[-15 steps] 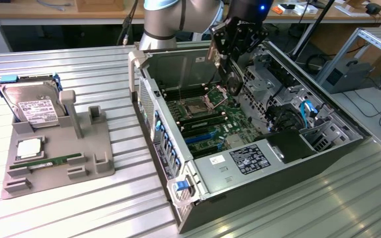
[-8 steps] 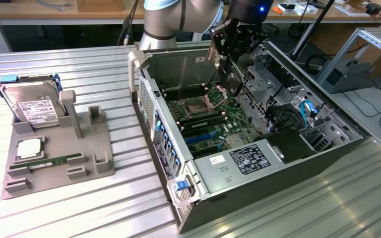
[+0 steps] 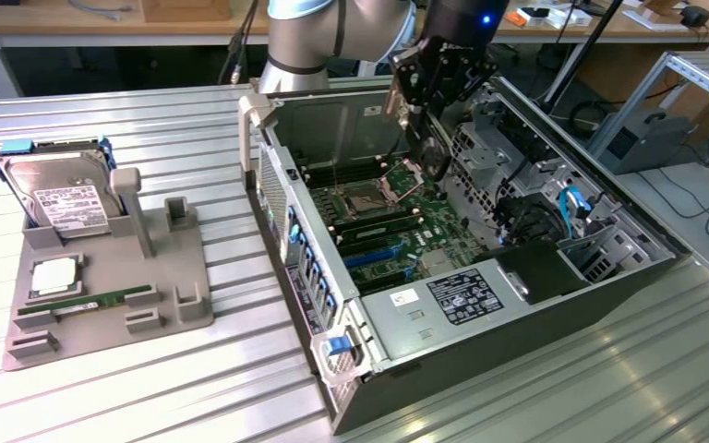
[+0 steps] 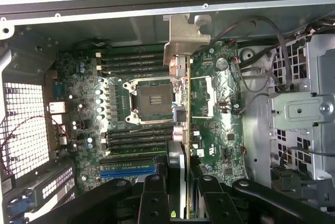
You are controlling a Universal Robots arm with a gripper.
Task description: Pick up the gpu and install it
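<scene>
Fingers point(image 4: 155, 192) of the black gripper point(image 4: 177, 176) are closed on the gpu point(image 4: 178, 56), a thin dark card with a silver metal bracket at one end. The wrist view shows the card edge-on between them. In the exterior view the gripper point(image 3: 423, 92) holds the gpu point(image 3: 432, 159) over the open black computer case point(image 3: 330, 120), above the green motherboard point(image 3: 391, 212) and apart from it. So the pick-up looks done. The installing is not done: the card is not seated in any slot, and the long blue slot point(image 4: 128, 172) has nothing in it.
</scene>
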